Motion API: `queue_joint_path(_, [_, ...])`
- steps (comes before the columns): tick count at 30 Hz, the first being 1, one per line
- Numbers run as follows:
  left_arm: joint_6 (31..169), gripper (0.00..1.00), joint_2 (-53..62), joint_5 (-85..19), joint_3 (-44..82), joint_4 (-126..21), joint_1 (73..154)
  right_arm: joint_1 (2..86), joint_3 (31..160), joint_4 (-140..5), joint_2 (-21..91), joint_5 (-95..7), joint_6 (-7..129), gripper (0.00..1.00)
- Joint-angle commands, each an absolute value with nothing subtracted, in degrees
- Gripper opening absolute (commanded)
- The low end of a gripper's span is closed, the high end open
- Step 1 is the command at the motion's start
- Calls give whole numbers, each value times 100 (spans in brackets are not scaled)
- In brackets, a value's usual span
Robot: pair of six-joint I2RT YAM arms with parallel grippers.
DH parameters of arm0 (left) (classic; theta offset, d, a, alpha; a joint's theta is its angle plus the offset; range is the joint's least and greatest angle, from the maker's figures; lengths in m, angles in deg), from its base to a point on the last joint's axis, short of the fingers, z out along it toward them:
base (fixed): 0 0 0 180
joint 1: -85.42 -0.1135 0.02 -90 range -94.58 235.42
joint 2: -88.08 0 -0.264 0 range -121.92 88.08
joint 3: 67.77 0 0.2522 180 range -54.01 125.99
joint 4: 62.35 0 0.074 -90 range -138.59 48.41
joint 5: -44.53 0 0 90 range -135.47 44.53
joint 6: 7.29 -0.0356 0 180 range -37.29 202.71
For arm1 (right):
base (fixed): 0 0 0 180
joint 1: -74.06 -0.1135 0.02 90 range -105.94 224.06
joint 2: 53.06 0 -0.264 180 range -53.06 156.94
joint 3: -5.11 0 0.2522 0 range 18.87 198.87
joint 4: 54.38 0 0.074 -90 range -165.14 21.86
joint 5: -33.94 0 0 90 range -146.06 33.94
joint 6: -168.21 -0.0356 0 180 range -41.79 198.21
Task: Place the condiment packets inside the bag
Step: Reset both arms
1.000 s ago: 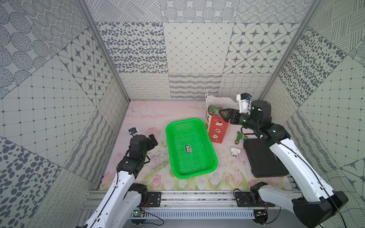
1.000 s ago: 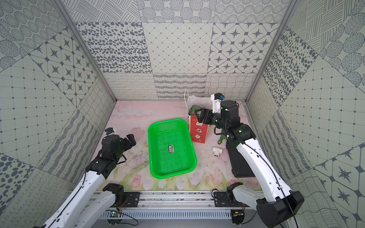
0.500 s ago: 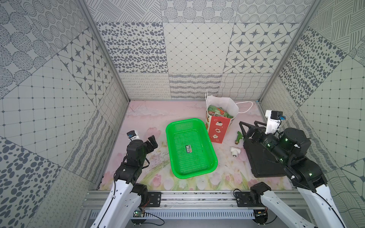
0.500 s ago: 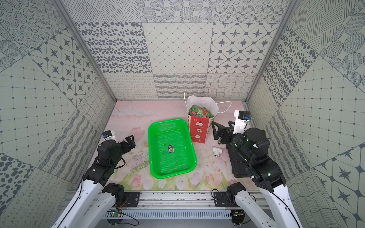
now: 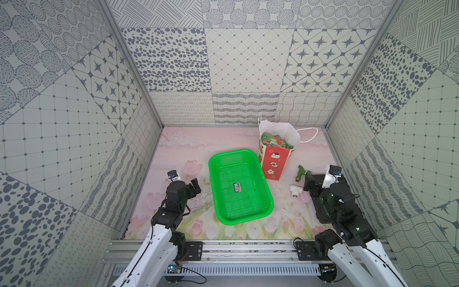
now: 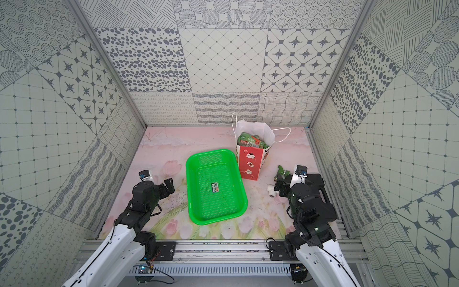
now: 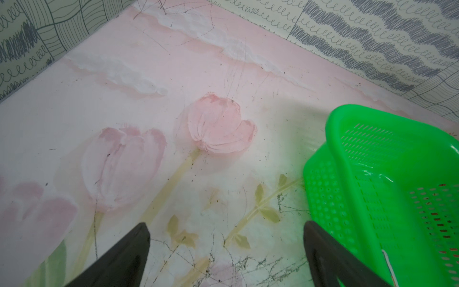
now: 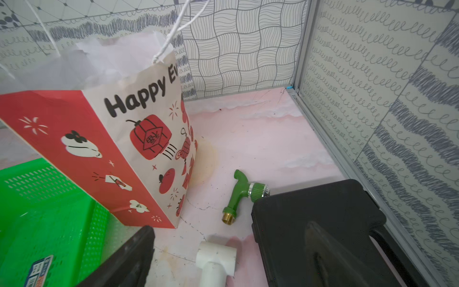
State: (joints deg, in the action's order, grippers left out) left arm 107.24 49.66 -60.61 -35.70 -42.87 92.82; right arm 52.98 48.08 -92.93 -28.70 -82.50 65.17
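The bag (image 8: 87, 149), printed "Happy Ev…", stands just ahead of the right claw (image 8: 228, 226) and holds perhaps five packets (image 5: 274, 142). Both claws gape empty. Beside the left claw (image 7: 226, 226) sits one basket (image 7: 372, 174) with one label (image 5: 237, 187).

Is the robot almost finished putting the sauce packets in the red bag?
It looks nearly finished. Done: the condiment packets sit piled inside the bag. In hand: nothing; the left gripper and right gripper are both open and empty. Left: I see no packets outside the bag; the green basket holds only a small label.
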Motion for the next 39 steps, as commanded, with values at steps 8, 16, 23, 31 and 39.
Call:
queue_joint_path(8, [9368, 99, 2668, -6123, -3510, -7322, 9179, 6376, 3297, -5880, -2007, -8335, 6713, 97])
queue_joint_path(16, [9223, 99, 1128, -6211, -3062, -8305, 9099, 7637, 2899, -4074, -477, -7800, 6376, 97])
queue_joint_path(23, [8938, 100, 722, -6309, -2957, -8650, 9088, 7637, 3035, -2217, 1368, -7743, 6602, 97])
queue_joint_path(31, [8726, 99, 189, -6030, -3095, -9492, 9059, 7119, 3079, -1018, 2422, -7394, 7087, 97])
queue_joint_path(39, [8407, 99, -272, -5420, -3241, -10217, 9061, 6708, 3517, -935, 3295, -7230, 7671, 97])
